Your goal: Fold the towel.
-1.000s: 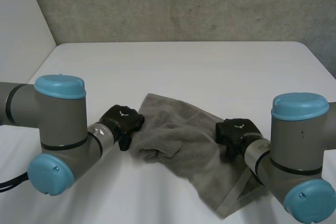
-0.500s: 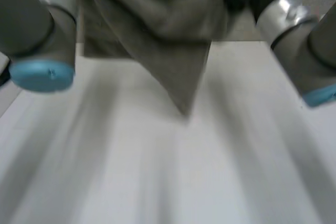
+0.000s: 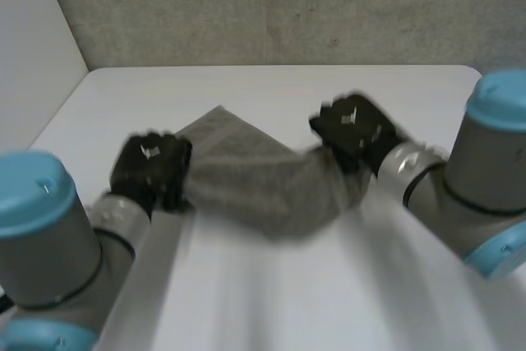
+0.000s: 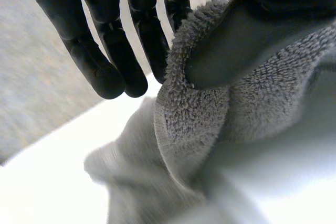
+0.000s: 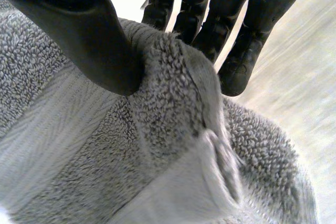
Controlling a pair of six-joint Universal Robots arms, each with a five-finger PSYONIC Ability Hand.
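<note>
1. Wall (image 3: 271, 6): rough grey concrete behind the tabletop, with a plain pale side panel (image 3: 33, 55) on the left-arm side.
2. Tabletop (image 3: 279, 285): white, with rounded far corners.
3. Left arm (image 3: 49, 244) and right arm (image 3: 485, 178): grey joints with light-blue caps, one coming in from each near corner. They screen the near corners of the tabletop.
4. Towel (image 3: 255, 187): grey terry, over the middle of the tabletop. It is strung between the two hands and sags between them, with one corner pointing toward the wall. Whether its lower edge touches the tabletop cannot be told. A flat woven band (image 5: 52, 140) crosses the pile near the right hand.
5. Left hand (image 3: 152, 166): black, at the towel's end on that side. In its wrist view the thumb (image 4: 247, 40) presses a fold of the towel's edge against nearly straight fingers (image 4: 107, 61), a pinch grip.
6. Right hand (image 3: 353, 125): black, at the opposite end and nearer the wall. Its thumb (image 5: 79, 35) clamps a bunched edge against the fingers (image 5: 210, 19) behind it.
7. Markings: a small white mark (image 3: 151, 151) on the back of each hand, not legible.
</note>
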